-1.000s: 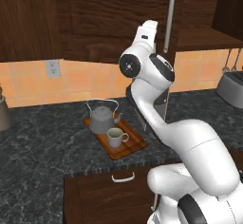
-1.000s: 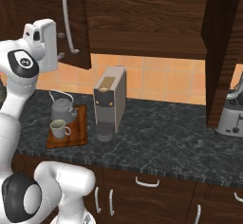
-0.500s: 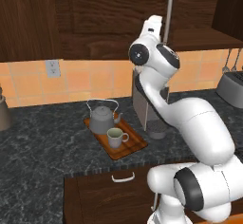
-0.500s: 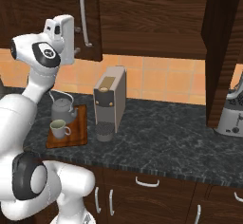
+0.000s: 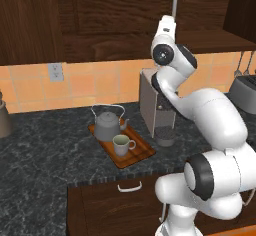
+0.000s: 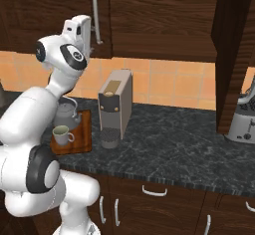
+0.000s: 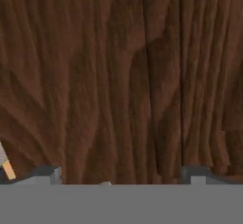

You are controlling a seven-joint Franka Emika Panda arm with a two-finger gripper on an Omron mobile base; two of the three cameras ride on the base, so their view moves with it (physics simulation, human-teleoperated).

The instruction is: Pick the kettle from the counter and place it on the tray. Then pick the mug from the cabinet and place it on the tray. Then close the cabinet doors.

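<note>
The kettle [image 5: 107, 125] and the mug [image 5: 121, 144] stand on the tray [image 5: 139, 154]. The fingers [image 7: 47, 172] are spread against the left door [image 6: 55, 15]; the right door [image 6: 230, 55] looks open.

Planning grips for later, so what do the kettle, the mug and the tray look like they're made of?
The kettle looks like matte grey metal with a thin wire handle. The mug seems glazed ceramic: smooth and off-white with a pale interior. The tray looks like wood, reddish-brown with a low rim. All rendered, so these are guesses.
</note>
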